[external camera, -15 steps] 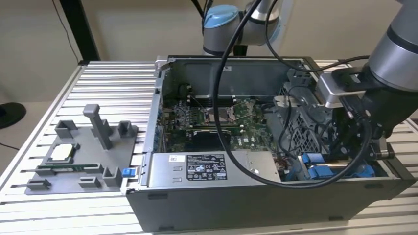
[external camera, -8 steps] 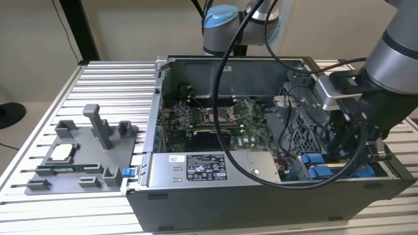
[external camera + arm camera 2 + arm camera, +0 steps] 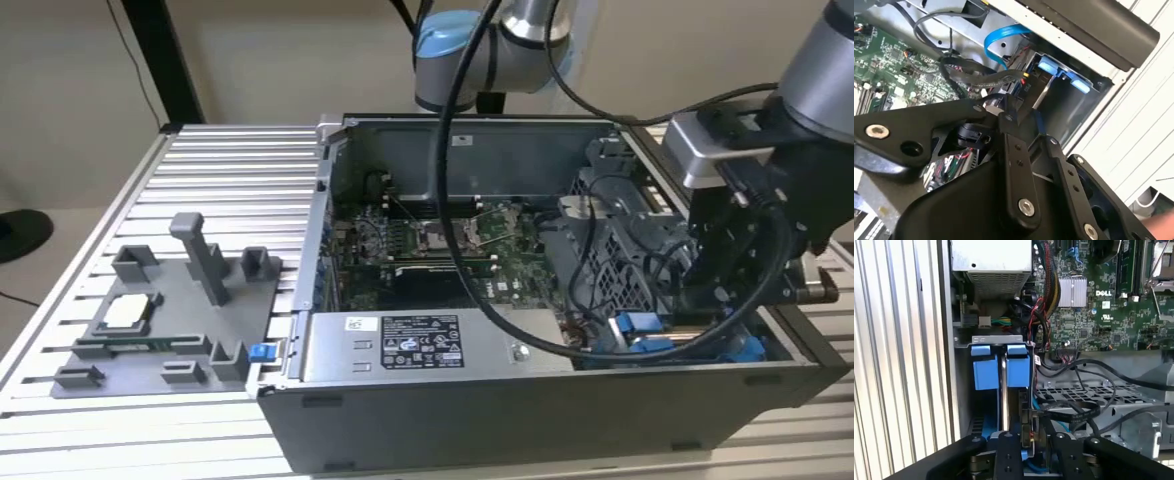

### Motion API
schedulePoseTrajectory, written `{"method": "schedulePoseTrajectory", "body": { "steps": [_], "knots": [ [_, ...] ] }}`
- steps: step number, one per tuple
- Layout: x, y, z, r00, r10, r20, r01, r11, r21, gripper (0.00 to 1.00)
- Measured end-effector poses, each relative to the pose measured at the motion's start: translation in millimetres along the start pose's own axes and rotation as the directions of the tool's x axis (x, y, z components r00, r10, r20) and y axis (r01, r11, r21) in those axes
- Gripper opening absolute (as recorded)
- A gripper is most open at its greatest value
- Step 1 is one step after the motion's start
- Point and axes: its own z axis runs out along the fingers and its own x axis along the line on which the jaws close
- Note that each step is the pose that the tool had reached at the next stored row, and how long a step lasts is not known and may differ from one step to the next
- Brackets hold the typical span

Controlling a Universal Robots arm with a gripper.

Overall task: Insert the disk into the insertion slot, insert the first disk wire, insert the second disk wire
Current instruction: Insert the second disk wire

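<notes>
The insertion slot [image 3: 965, 405] is the grey bay at the case's edge. Two bright blue carrier tabs [image 3: 1018, 365] stand at its end, and the disk's thin metal edge [image 3: 1003, 395] runs between them, seated in the bay. In the first wrist view my gripper [image 3: 1028, 429] sits just before those tabs, shut on a black connector of a disk wire [image 3: 1074, 413] that trails off over the perforated cage. The gripper [image 3: 1021, 97] also holds that connector close to the blue tabs [image 3: 1046, 65] in the second wrist view. In the exterior view the gripper [image 3: 705, 305] is low inside the case at the exterior view's right.
A blue flat cable [image 3: 999, 42] loops above the bay. The grey power supply [image 3: 427, 345] lies along the case's front, with the motherboard [image 3: 441, 245] behind it. The perforated cage [image 3: 1089, 390] and loose black cables crowd the bay. A grey fixture block [image 3: 160, 320] sits on the slatted table.
</notes>
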Motion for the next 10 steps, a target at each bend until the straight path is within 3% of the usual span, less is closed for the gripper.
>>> {"method": "schedulePoseTrajectory", "body": {
  "steps": [7,10],
  "knots": [
    [-3.1,-2.6,-30.8,1.0000,0.000,-0.0001,0.000,1.0000,0.0000,1.00],
    [-3.1,-2.7,-31.2,1.0000,0.000,0.0002,0.000,1.0000,0.0000,1.00]
  ]
}}
